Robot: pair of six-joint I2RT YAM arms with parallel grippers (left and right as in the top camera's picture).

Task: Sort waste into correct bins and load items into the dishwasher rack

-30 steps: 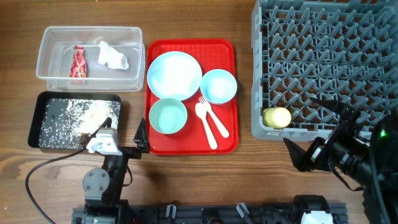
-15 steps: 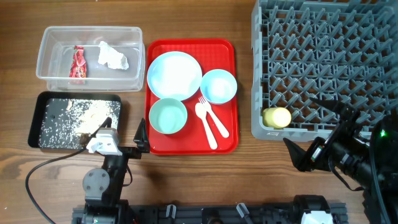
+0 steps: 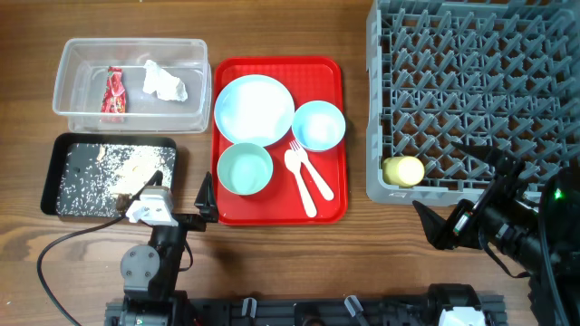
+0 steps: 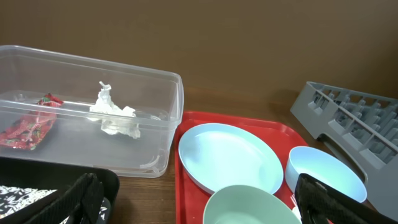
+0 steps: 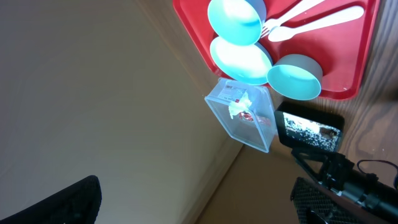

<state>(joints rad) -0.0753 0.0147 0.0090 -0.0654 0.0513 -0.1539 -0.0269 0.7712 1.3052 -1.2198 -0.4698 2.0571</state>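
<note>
Loading step, prob. Yellow cup [image 3: 403, 170] in rack [image 3: 376, 91], near-left corner. L fingers [image 3: 205, 195] & R fingers [image 3: 435, 228] spread wide, empty. Next prob. blue bowl [image 3: 318, 125] on red tray [image 3: 331, 206]: reach w/ R, pinch rim, set tilted btwn pegs, clear of cup.

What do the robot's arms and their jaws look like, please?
Both have tapered black jaws. The left arm has a round grey joint, a white block near the wrist and a black cable looping beside it. The right arm is black with a green light.
</note>
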